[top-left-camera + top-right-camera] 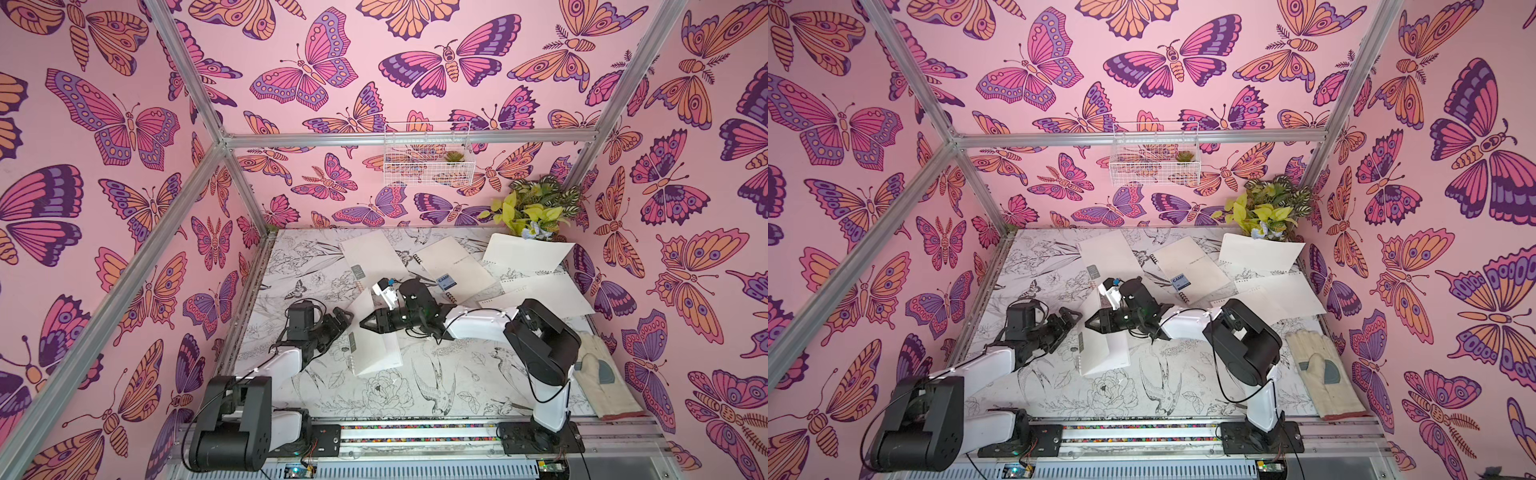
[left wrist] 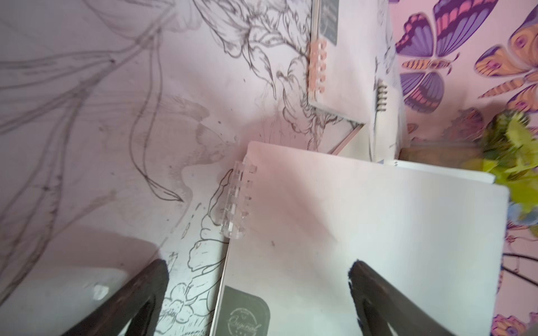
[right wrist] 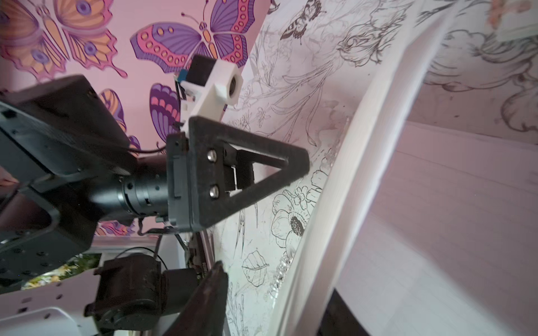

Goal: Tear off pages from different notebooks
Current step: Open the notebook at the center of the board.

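**Inspector:** Top views first. Where are the goods?

**Operator:** In both top views the near notebook [image 1: 380,357] lies on the desk [image 1: 436,386] between my arms, with one page [image 1: 362,302] raised off it. Two further notebooks [image 1: 370,253] lie at the back, one bearing the CAMP label [image 1: 446,282]. Loose pages [image 1: 536,286] lie near the plant [image 1: 536,208]. My left claw [image 1: 343,320] sits just beside the binding edge. My right claw [image 1: 366,324] faces it across the raised page.

**Inspector:** Left wrist view?

**Operator:** The left claw is released, jaws wide, holding nothing. It hovers over the corner with the grey label [image 2: 243,312], and the clear coils [image 2: 236,200] run just beyond.

**Inspector:** Right wrist view?

**Operator:** The right claw is parted, astride the raised page, which stands edge-on between the jaws. Bare desk shows between one finger [image 3: 214,293] and the paper, so I record no grip.

**Inspector:** Handling?

**Operator:** My judgement is that the page is thin, light and limp, and weak along its punched holes. It will crease or rip crookedly if snatched. The cover looks stiffer. I would pin the notebook beside the coils with the left claw and pinch the page near its free edge with the right. Then I would pull away from the binding. If the hold-down is too light, the whole notebook slides.
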